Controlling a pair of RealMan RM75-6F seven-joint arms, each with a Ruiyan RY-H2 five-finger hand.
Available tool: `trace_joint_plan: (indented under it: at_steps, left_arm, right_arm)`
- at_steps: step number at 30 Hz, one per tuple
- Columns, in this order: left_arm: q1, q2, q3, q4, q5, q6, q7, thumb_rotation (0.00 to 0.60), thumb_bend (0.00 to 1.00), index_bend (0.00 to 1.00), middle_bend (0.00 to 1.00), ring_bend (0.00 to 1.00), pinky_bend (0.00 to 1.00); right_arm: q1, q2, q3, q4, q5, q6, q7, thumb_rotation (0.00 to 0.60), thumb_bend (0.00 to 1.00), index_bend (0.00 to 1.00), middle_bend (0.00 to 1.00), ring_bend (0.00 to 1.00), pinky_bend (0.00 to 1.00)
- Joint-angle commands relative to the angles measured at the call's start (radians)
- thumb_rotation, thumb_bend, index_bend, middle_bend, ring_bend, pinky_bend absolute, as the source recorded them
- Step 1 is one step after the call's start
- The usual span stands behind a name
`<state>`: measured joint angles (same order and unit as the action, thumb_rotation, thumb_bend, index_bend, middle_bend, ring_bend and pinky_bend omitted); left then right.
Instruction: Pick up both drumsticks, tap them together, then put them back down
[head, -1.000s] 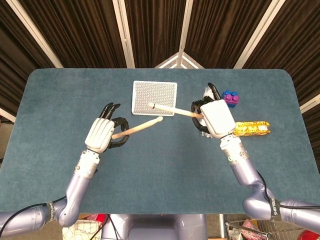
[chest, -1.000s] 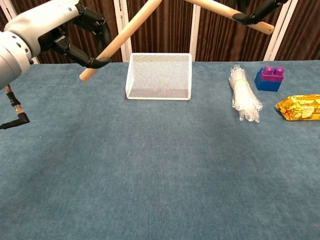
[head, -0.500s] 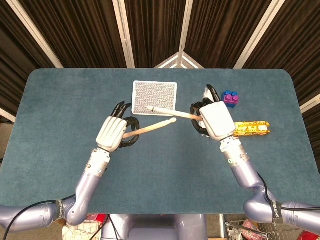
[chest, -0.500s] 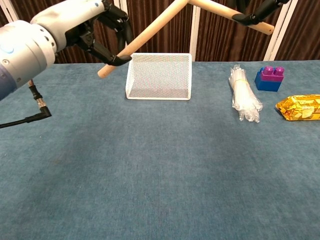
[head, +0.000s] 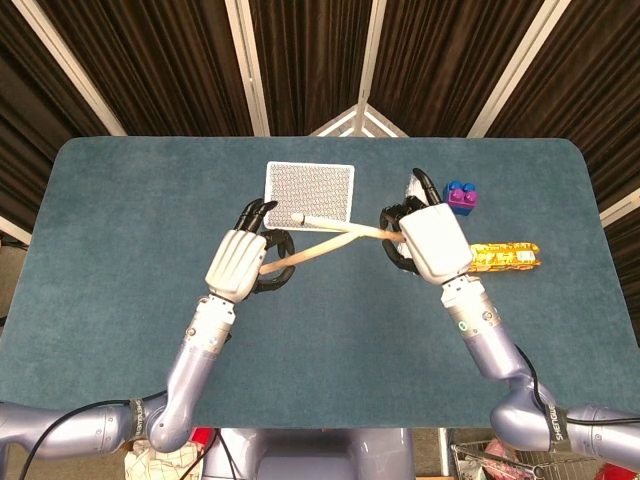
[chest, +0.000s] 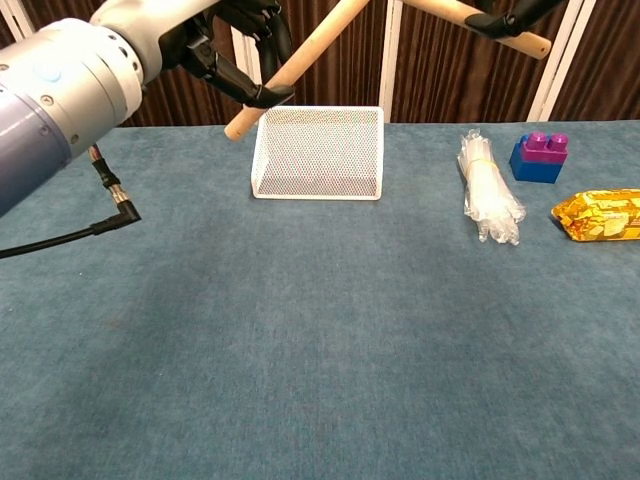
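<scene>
Wooden sticks now cross: we have made the tap.

Our left hand (head: 238, 263), gripping the left drumstick (head: 308, 252), has swung inward until its tip meets the right drumstick (head: 335, 225), gripped by our right hand (head: 432, 240), above the desk (head: 130, 220); setting both down remains.
</scene>
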<state>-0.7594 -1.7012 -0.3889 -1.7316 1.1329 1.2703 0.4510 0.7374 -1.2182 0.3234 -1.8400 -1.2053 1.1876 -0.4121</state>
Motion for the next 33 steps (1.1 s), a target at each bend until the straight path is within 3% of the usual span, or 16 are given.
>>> trace_joint_plan:
  at_steps: [1, 33]
  left_arm:
    - [-0.009, -0.007, -0.004, 0.008, -0.012, 0.0, 0.012, 0.6, 0.45, 0.59, 0.58, 0.1, 0.0]
    - [-0.066, -0.044, -0.011, -0.013, -0.044, 0.038, 0.103, 0.6, 0.45, 0.59, 0.59, 0.1, 0.0]
  right_arm:
    - [-0.001, 0.004, -0.002, -0.005, -0.007, 0.004, -0.001, 0.6, 0.5, 0.69, 0.66, 0.41, 0.0]
    - [-0.001, 0.017, -0.015, -0.047, -0.02, 0.014, -0.028, 0.6, 0.5, 0.69, 0.66, 0.41, 0.0]
